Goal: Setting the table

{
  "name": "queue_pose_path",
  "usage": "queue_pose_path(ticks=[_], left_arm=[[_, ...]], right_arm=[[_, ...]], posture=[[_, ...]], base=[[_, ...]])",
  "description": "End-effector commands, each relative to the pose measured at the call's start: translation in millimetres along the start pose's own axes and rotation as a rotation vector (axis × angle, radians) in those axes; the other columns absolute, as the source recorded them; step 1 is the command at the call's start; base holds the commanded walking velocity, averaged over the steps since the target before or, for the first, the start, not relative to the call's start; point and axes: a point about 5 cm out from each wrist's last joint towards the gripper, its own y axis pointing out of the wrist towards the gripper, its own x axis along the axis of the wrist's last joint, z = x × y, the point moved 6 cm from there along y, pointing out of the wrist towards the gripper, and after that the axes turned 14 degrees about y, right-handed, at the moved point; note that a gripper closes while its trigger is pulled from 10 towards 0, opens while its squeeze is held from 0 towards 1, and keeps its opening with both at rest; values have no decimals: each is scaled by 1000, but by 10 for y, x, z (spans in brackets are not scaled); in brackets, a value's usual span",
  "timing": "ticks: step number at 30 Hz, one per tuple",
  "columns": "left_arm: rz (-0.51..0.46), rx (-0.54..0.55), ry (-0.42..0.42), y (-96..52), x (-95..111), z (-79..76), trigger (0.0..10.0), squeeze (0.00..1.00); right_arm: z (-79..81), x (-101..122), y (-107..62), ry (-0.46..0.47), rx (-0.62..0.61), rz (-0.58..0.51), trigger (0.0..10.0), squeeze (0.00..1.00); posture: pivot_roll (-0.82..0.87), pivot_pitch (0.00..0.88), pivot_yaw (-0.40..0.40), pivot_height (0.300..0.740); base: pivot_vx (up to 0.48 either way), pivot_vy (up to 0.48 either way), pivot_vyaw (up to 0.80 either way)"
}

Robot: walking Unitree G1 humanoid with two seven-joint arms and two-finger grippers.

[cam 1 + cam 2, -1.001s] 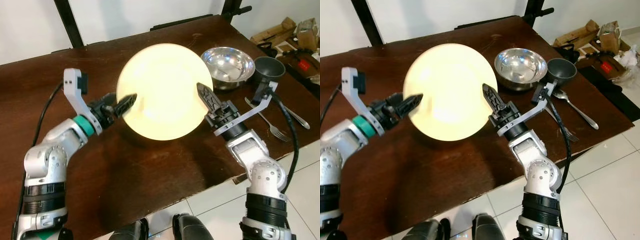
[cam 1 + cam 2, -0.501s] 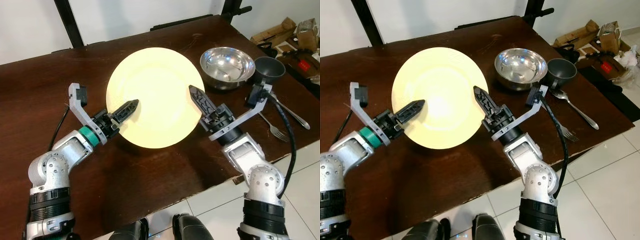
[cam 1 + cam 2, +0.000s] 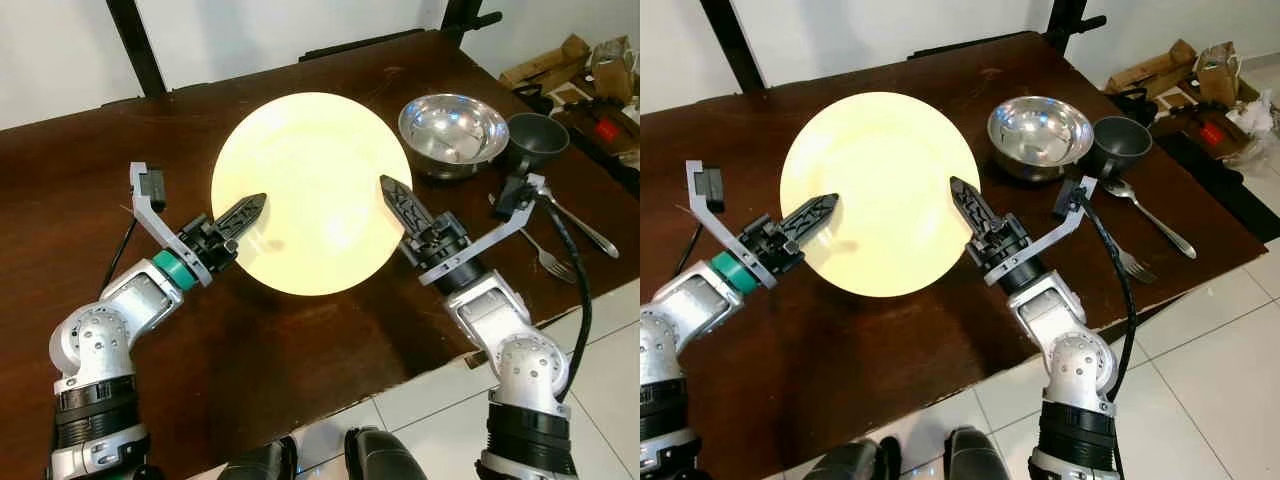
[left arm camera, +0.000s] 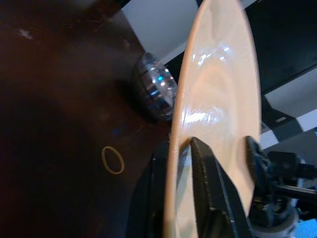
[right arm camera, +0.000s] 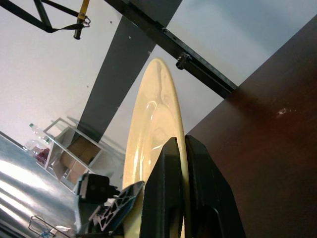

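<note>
Cream plate (image 3: 312, 190) gripped at opposite rims by left claw (image 3: 243, 213) and right claw (image 3: 397, 201).

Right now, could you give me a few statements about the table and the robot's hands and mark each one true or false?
1. Both hands grip the cream plate by opposite rims: left hand, right hand. True.
2. The steel bowl is stacked on the plate. False; it stands apart on the table, to the plate's right.
3. A dark cup stands right of the steel bowl. True.
4. The fork lies left of the plate. False; it lies at the table's right edge, beside the spoon.
</note>
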Motion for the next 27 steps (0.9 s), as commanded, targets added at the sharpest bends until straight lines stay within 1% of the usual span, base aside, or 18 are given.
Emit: queue_pose_path(ticks=[1, 4, 9, 10, 11, 12, 13, 14, 17, 18, 19, 20, 21, 22, 23, 24, 26, 27], left_arm=[[19, -38, -6, 38, -29, -104, 0, 0], [16, -61, -19, 27, -18, -155, 0, 0], [15, -80, -27, 27, -17, -191, 0, 0], [13, -100, -33, 30, -16, -232, 0, 0], [13, -100, -33, 30, -16, -232, 0, 0], [9, -121, -40, 35, -12, -278, 0, 0], [4, -149, -47, 44, -7, -339, 0, 0], [3, -186, -53, 69, -7, -439, 0, 0], [4, -199, -53, 81, -11, -478, 0, 0], [7, -190, -32, 127, -11, -503, 0, 0], [7, -190, -32, 127, -11, -503, 0, 0], [3, -165, -24, 155, -4, -470, 7804, 0], [3, -165, -24, 155, -4, -470, 7804, 0], [0, -129, 8, 189, 10, -422, 10000, 0], [-15, -91, 35, 234, 38, -372, 10000, 0], [-25, -69, 52, 261, 58, -344, 10000, 0], [-25, -69, 52, 261, 58, -344, 10000, 0], [-36, -39, 70, 296, 91, -302, 10000, 0]], right_arm=[[32, -150, 33, 35, 21, 54, 0, 0], [-4, -141, 27, 36, 6, 50, 0, 0], [-35, -128, 31, 36, -7, 43, 0, 0], [-68, -115, 34, 23, -25, 39, 3843, 0], [-68, -115, 34, 23, -25, 39, 3843, 0], [-119, -96, 38, -1, -56, 32, 10000, 0], [-179, -65, 39, -29, -92, 20, 10000, 0], [-287, 36, 28, -80, -158, -25, 10000, 0], [-329, 93, 17, -101, -184, -51, 10000, 0], [-405, 275, -26, -163, -245, -136, 10000, 1000], [-405, 275, -26, -163, -245, -136, 10000, 1000], [-397, 331, -44, -190, -248, -158, 10000, 1000], [-397, 331, -44, -190, -248, -158, 10000, 1000], [-393, 410, -74, -228, -264, -192, 10000, 1000], [-411, 514, -129, -301, -308, -229, 10000, 1000], [-421, 586, -168, -352, -339, -255, 10000, 1000], [-421, 586, -168, -352, -339, -255, 10000, 1000], [-441, 707, -245, -449, -398, -301, 10000, 1000]], posture=[[-75, 55, 66, 740], [-73, 54, 67, 740], [-73, 54, 67, 740], [-72, 53, 67, 740], [-72, 53, 67, 740], [-72, 53, 67, 740], [-73, 52, 67, 740], [-73, 49, 67, 740], [-73, 49, 67, 740], [-78, 47, 69, 740], [-78, 47, 69, 740], [-78, 45, 70, 740], [-78, 45, 70, 740], [-78, 45, 70, 740], [-82, 42, 70, 740], [-82, 41, 70, 740], [-82, 41, 70, 740], [-85, 39, 69, 740]], base=[[0, 0, 0], [0, 0, 0], [0, 0, 0], [0, 0, 0], [0, 0, 0], [0, 0, 0], [0, 0, 0], [0, 0, 0], [0, 0, 0], [0, 0, 0], [0, 0, 0], [0, 0, 0], [0, 0, 0], [0, 0, 0], [0, 0, 0], [0, 0, 0], [0, 0, 0], [0, 0, 0]])
